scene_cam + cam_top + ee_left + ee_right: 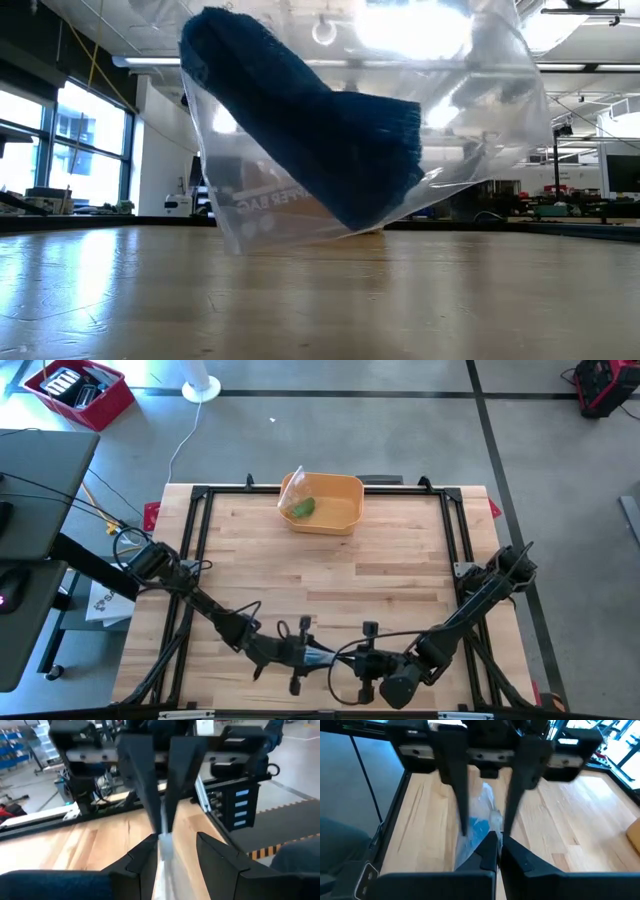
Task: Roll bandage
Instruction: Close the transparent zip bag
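— Two grippers meet at the bottom centre of the high view, don't they?

— Yes. The left gripper and the right gripper face each other near the lower edge of the bench, with a clear plastic bag held between them.

— Where is the bandage?

— Inside that bag. In the low view the blue bandage fills the middle of the frame, raised just above the wood.

— And the fingers?

— In the right wrist view the right arm's fingers are closed together on the bag's edge. The left arm's fingers stand a little apart with the plastic running between them; whether they pinch it, I cannot tell.

— Anything else on the bench?

— An orange bin at the upper centre of the high view, with a bagged green item inside.
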`<state>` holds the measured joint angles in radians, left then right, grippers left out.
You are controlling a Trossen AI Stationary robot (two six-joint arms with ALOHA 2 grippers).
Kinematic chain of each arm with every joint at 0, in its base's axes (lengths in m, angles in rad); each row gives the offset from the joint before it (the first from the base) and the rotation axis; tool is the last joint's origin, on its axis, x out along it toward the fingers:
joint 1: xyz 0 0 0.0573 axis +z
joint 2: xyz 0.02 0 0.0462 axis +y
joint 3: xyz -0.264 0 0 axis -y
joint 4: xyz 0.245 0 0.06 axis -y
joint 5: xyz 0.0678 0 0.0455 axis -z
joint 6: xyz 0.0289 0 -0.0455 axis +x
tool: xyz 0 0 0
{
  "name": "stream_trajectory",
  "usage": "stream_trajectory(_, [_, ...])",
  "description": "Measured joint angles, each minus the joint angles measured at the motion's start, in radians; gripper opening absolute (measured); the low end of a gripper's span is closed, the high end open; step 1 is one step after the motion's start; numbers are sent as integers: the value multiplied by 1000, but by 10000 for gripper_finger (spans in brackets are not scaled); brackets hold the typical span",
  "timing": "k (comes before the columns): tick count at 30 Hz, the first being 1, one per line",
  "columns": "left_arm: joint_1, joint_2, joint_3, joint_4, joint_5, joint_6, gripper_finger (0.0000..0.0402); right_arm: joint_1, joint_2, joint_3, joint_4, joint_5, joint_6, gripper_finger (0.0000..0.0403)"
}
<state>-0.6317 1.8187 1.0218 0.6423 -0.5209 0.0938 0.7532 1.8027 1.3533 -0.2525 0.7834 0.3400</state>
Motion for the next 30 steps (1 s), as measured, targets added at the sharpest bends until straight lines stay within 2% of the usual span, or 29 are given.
stream_trajectory(7, [-21,0,0,13,-67,-3,120,2,0,0,-2,1,0,0])
stream_trajectory(20, [-3,0,0,1,-69,14,17,2,0,0,-1,0,21,0])
stream_trajectory(24, [-8,0,0,-18,-100,15,14,4,0,0,-4,1,20,0])
stream_trajectory(30, [-42,0,1,-67,-184,15,34,6,0,0,-4,1,22,0])
